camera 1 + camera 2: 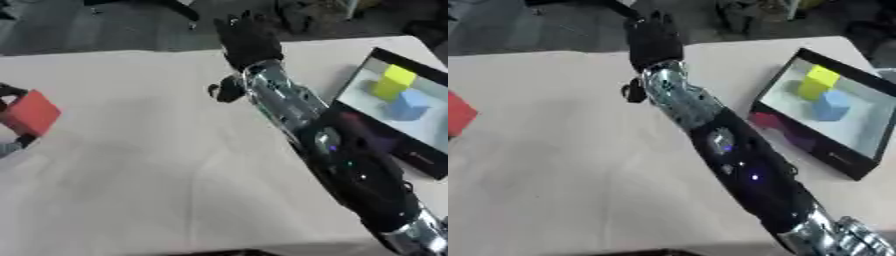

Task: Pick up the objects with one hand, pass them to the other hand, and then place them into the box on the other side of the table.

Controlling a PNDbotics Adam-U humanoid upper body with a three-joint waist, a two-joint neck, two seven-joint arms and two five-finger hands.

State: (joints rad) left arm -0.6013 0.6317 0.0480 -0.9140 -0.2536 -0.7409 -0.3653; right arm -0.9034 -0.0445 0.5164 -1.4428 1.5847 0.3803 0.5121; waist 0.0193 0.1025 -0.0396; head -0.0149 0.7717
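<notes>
A red block (pixel 31 113) shows at the table's left edge, and my left hand (pixel 10 92) is curled round it; only dark fingers show above and below the block. My right arm (pixel 728 150) stretches from the lower right across the table toward its far edge. There my right hand (pixel 248 39) is open, fingers straight and pointing away, thumb (pixel 227 90) out to the left, holding nothing. The black-rimmed box (pixel 420 160) with a pale blue floor stands at the right. In it lie a yellow block (pixel 394 81) and a blue block (pixel 409 105).
The white table (pixel 149 175) runs between the two hands. A dark red patch (pixel 768 120) shows by the box's near wall, partly hidden by my arm. Beyond the far edge is dark floor with clutter (pixel 745 15).
</notes>
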